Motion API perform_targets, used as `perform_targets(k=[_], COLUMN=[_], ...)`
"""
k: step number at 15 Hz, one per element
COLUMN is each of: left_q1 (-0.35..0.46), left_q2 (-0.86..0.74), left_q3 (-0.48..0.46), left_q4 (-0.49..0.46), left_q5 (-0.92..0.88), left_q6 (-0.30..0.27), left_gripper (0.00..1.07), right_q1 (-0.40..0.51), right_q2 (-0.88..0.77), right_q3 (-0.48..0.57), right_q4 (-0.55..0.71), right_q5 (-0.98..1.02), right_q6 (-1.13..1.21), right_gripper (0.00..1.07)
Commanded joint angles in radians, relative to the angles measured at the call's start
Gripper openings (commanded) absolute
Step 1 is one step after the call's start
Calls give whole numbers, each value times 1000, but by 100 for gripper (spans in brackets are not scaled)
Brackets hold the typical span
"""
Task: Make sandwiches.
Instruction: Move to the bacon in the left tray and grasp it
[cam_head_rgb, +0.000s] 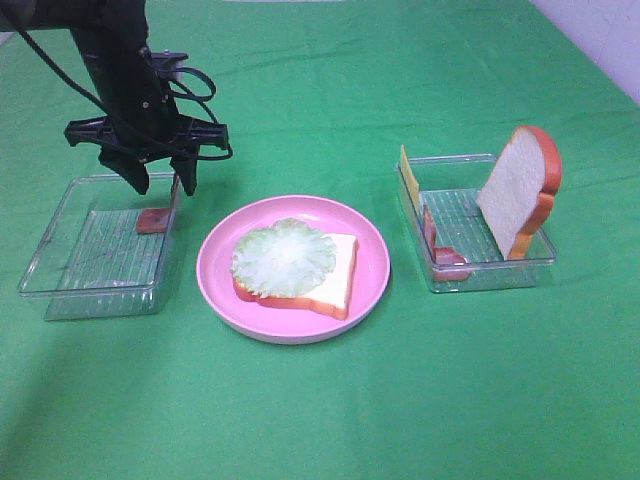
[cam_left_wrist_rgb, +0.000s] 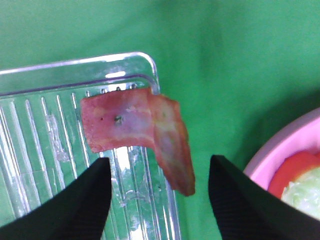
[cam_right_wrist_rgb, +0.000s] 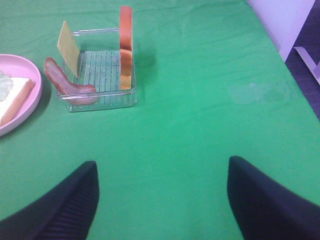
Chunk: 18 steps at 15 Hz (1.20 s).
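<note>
Treat the bacon strip (cam_left_wrist_rgb: 120, 125), draped over the tray (cam_left_wrist_rgb: 145, 57) rim, as light, floppy, probably slick. Pinch its flat part with the left gripper (cam_left_wrist_rgb: 160, 164), spread empty above it, with the right gripper (cam_right_wrist_rgb: 162, 162) likewise spread, empty.

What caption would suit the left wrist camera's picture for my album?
Open left gripper above a bacon strip draped over the rim of the clear tray, pink plate close by.

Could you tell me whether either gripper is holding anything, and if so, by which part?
Nothing is held. The left gripper stands open over the bacon strip on the edge of the tray; the right gripper is open and empty.
</note>
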Motion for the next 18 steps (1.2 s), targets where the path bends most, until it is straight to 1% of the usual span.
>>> perform_targets(k=[1, 2, 4, 7, 8, 10, 11, 13, 18], left_q1=[1, 1, 1, 1, 1, 1, 1, 1, 1], left_q2=[-2, -2, -2, -2, -2, -2, -2, -2, -15], left_q3=[-2, -2, -2, -2, -2, -2, -2, -2, -2], left_q4=[-4, -4, -4, -4, -4, -4, -4, -4, -8], left_q5=[-4, -9, -13, -21, -21, -24, -28, -29, -7], left_q6=[-4, -4, -4, -4, -4, -4, -4, -4, -4], left_gripper=[55, 52, 42, 37, 30, 18, 10, 0, 0], right_q1=[-4, -4, -4, -4, -4, -4, -4, -4, -4], right_q2=[-9, -9, -9, -9, -9, -9, -9, -9, -9], right_q3=[-2, -2, -2, -2, -2, -2, -2, -2, -2], right_q4=[-3, -3, -3, -3, -3, -3, -3, -3, -3], right_q5=[-9, -9, -9, -9, -9, -9, -9, -9, -9], right_q6=[-4, -4, -4, -4, -4, -4, -4, -4, -4], right_gripper=[69, 69, 69, 69, 69, 69, 69, 69, 69])
